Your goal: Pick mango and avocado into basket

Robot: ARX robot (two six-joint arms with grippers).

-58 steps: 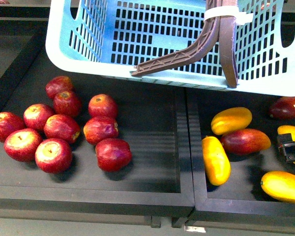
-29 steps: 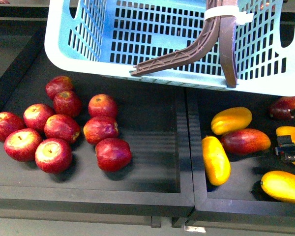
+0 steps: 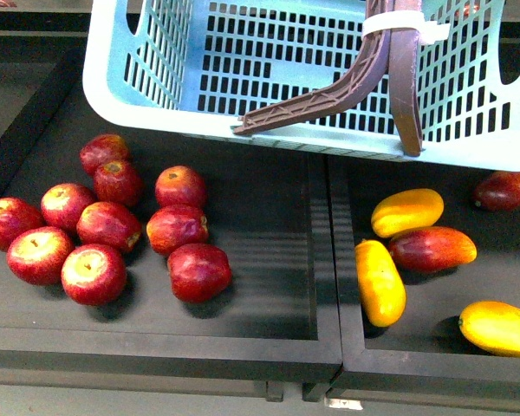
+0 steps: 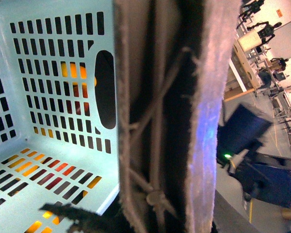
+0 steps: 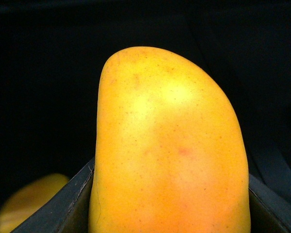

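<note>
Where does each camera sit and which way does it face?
Front: on the body, looking down at the tray, apples and basket; no arm shows.
Left wrist: hard against the handle, facing into the basket; no jaws clear.
Right wrist: close on the mango, jaws flanking it.
Shared: front and left wrist both show basket and handle.

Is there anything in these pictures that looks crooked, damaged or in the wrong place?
The basket is crooked: its near edge slants across both black trays, beyond the apples and mangoes. A white zip tie binds its handles. No fruit looks spilled or damaged.
</note>
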